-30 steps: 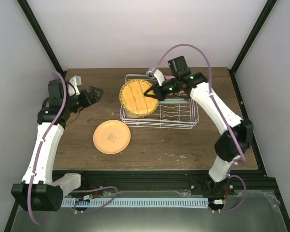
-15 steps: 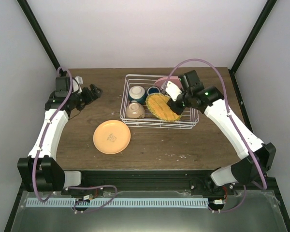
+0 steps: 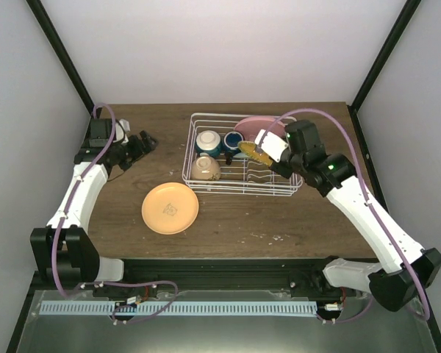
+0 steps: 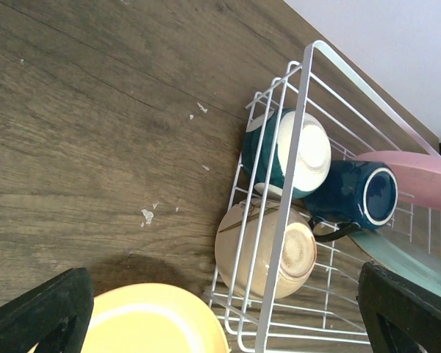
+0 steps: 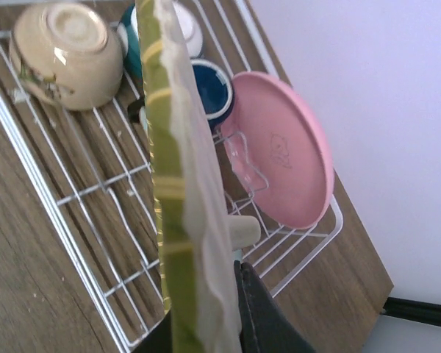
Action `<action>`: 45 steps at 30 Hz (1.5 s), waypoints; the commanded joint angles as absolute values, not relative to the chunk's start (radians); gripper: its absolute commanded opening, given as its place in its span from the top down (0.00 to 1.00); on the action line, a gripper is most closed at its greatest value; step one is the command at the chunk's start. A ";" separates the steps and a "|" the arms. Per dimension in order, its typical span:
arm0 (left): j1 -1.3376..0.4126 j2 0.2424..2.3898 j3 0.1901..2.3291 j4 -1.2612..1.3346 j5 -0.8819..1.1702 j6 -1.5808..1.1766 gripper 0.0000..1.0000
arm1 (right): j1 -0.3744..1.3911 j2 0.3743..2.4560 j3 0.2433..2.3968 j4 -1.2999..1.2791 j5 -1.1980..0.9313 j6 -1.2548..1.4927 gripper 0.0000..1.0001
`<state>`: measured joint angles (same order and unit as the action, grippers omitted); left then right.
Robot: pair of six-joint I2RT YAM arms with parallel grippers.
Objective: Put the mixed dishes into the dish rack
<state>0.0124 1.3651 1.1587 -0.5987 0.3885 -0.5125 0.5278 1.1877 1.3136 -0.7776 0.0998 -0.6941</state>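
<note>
Since a second ago, the woven plate [image 3: 250, 150] has been swung from lying face-up over the left end of the rack [image 3: 206, 187] to standing edge-on further right, just beside the pink plate [image 3: 253, 126] already leaning at the far side. It is pinched by its rim in the fully closed right gripper [image 3: 262, 154] and is held above the wires, apparently not yet seated. The left gripper [image 3: 141, 142] is spread wide with nothing in it, over the far left of the table [image 3: 316, 220]. For a clean placement, the plate is best kept upright and lowered so that its lower edge drops between two prongs in a free slot, clear of the pink plate and the dark blue mug [image 3: 233, 141]; release is best delayed until the rim is felt to rest on the wires. Seen edge-on from the wrist, the plate is thin, tan-yellow with greenish bands, and pale on its back.
</note>
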 commanded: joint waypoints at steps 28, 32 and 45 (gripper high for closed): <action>0.012 1.375 1.136 -0.585 0.387 -0.511 0.00 | 0.676 1.187 0.942 -0.225 0.408 -1.176 0.99; 0.015 1.367 1.127 -0.588 0.388 -0.512 0.00 | 0.683 1.217 0.934 -0.229 0.388 -1.159 0.99; 0.023 1.369 1.120 -0.602 0.396 -0.505 0.00 | 0.684 1.247 0.899 -0.296 0.351 -1.085 0.99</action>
